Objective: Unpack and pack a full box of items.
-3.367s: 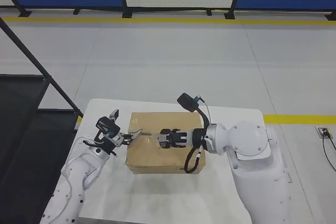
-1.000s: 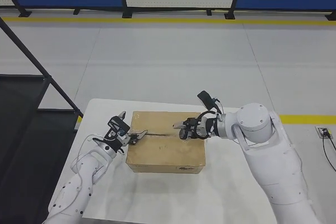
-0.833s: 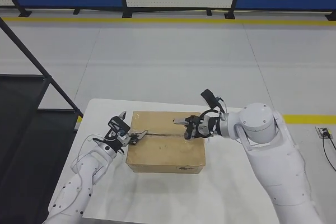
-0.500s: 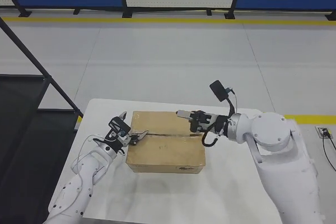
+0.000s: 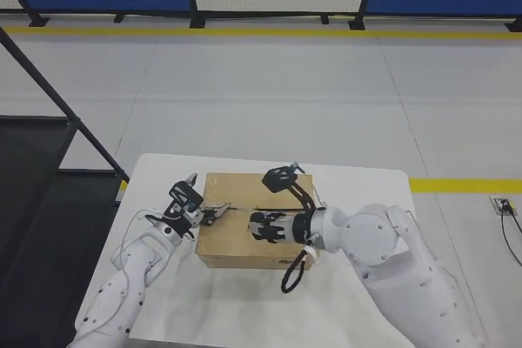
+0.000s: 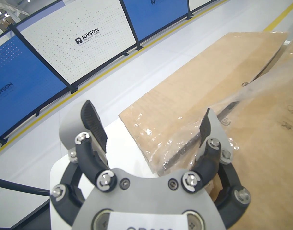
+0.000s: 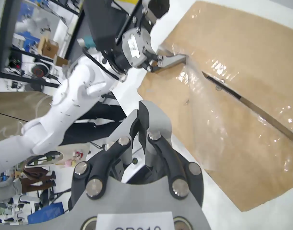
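Left gripper (image 6: 148, 118) sits at the left end of the box (image 5: 237, 248), jaws spread wide with nothing between them. One fingertip (image 6: 207, 124) rests against the clear tape (image 6: 160, 135) where it wraps over the top edge, and the other hangs off the box, above the table (image 5: 244, 304). The box stands in the middle of the table with both top flaps down. The tape has come loose from most of the seam (image 6: 230, 105), which shows as a dark slit, and is wrinkled and glossy at the left end. Judgement: a full box is likely heavy, so it should stay put while being worked on and should not be lifted by its flaps. The walls are stiff corrugated board, while the flaps will likely give if pressed mid-span. The tape is thin, slick and stretchy, so a flat pad would probably slide on it. The best purchase looks to be the loose crumpled film at the left end, or the flap edge at the slit. Right gripper (image 5: 261, 228) hovers over the near flap just right of the box's middle, fingers (image 7: 139, 123) pressed together and empty. Whether it touches the board cannot be told.
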